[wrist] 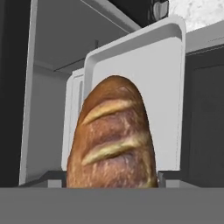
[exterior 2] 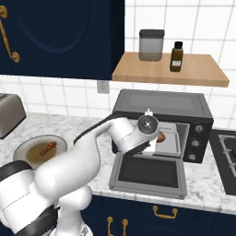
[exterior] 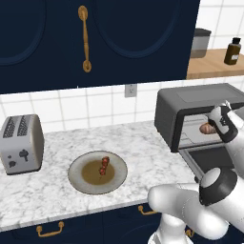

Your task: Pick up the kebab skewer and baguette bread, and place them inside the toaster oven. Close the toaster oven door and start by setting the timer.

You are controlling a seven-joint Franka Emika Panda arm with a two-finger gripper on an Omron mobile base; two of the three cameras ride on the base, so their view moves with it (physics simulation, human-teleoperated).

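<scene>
Tan baguette bread [wrist: 113, 135] pinched in the jaws inside the toaster oven [exterior 2: 162, 107]

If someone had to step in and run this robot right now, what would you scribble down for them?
Gripper: at the mouth of the toaster oven, shut on the baguette bread, which it holds over the pale tray inside.
Kebab skewer: on the round plate on the counter, between the silver toaster and the oven.
Toaster oven door: dropped fully open.
Done: baguette picked up and brought into the oven opening.
Left: release the baguette, fetch the skewer and put it in, close the door, set the timer.
</scene>
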